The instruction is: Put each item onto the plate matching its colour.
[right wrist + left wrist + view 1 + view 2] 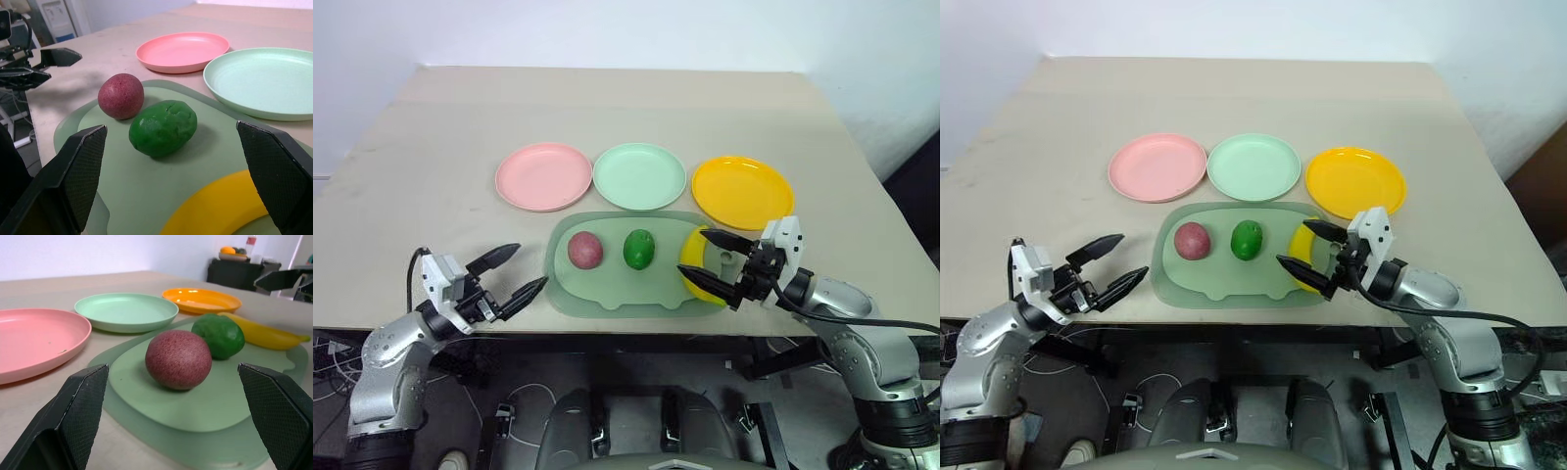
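Jaws wide: right gripper (717, 266) above banana (695, 275); tray (607, 290) beneath.

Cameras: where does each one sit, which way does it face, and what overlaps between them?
Left and right eye views: on the head, looking forward and down at the table; both arms show, left claw and right claw open.
Left wrist view: low at table level, facing the red-purple oval between its own fingers.
Right wrist view: low over the tray, facing the green oval; also shows the left claw.
Shared: both wrist views show both ovals, the banana and the pink plate.
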